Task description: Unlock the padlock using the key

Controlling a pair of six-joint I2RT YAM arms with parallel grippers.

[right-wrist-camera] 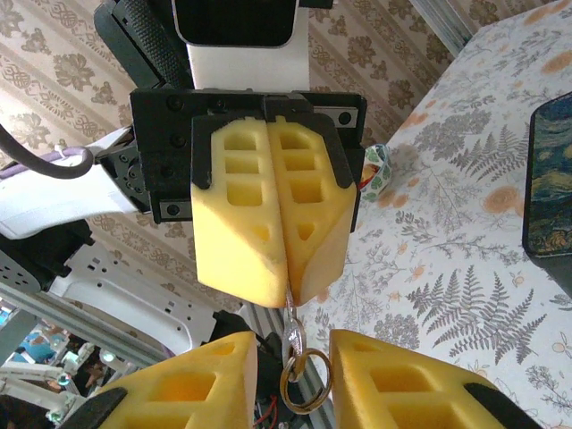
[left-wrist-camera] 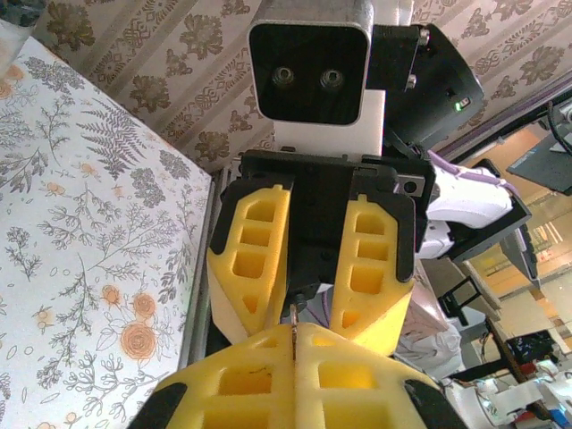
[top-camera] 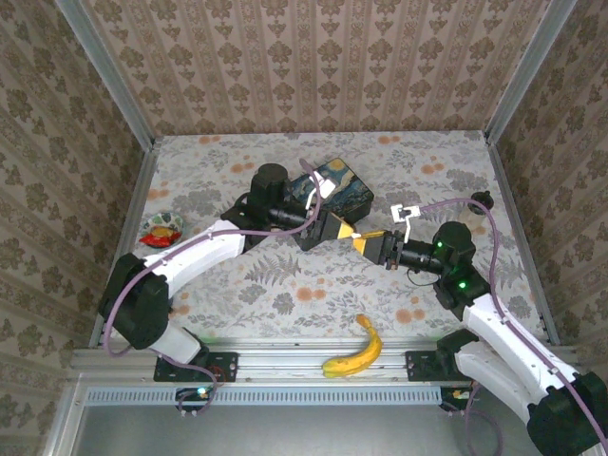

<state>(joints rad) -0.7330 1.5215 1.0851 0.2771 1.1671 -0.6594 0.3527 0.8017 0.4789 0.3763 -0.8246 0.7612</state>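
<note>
The two hands meet nose to nose over the middle of the tabletop point(top-camera: 285, 285), just on the near side of the dark painted tin point(top-camera: 347, 190), and the coming move turns on that shared line. The left hand point(right-wrist-camera: 288, 284) is fully closed, its yellow pads pressed flat together on a thin silvery strip that I take to be the key point(right-wrist-camera: 290, 326). A short length sticks out past the fingertips, and a brassy ring point(right-wrist-camera: 305, 380) hangs from its free end. The key's long axis runs straight out of the left hand along the line joining the two hands, so its ring end points into the right hand point(left-wrist-camera: 308, 290). That hand is only partly open and holds nothing, one finger to each side of the ring and neither touching it. From the left wrist the key shows edge-on as a fine dark line between the closed pads, aimed at the gap between the opposite fingers. The right hand is therefore the one nearer the free end, and a plain closing across the key's flat would probably catch it. Where the padlock lies I cannot tell.
</note>
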